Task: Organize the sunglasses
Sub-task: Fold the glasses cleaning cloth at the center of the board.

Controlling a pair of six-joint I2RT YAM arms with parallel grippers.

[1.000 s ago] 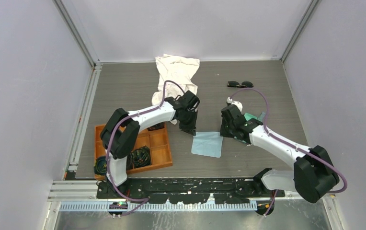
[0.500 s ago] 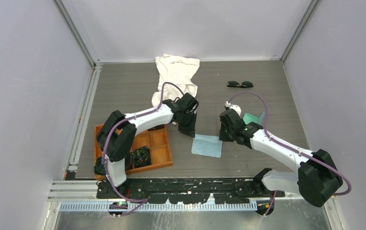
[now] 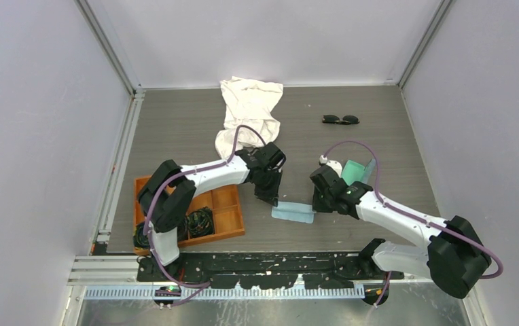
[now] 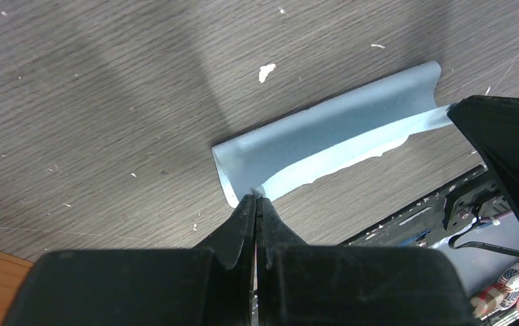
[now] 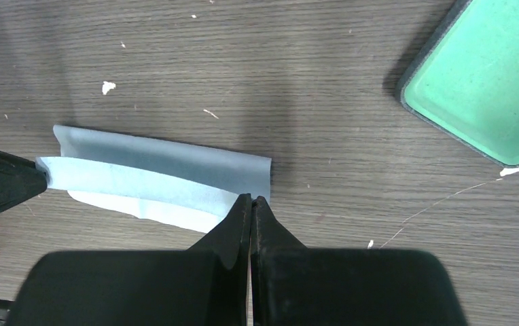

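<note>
The black sunglasses (image 3: 340,119) lie on the table at the back right, far from both grippers. A small light-blue cloth (image 3: 293,212) lies between the arms, folded over into a narrow strip. My left gripper (image 3: 272,201) is shut on its left corner; the cloth shows in the left wrist view (image 4: 325,129) with my gripper (image 4: 257,197) pinching the corner. My right gripper (image 3: 317,206) is shut on the right corner, seen in the right wrist view (image 5: 251,199) on the cloth (image 5: 162,176). The open glasses case (image 3: 356,170) with mint-green lining lies just behind the right wrist.
A white cloth (image 3: 250,109) lies crumpled at the back centre. An orange divided tray (image 3: 224,204) with black coiled bundles (image 3: 199,222) sits at the front left. The case lining (image 5: 494,88) fills the upper right of the right wrist view.
Both grippers have moved toward the near edge, pulling the far edge of the blue cloth over itself. The cloth has gone from a flat square to a narrow folded strip.
</note>
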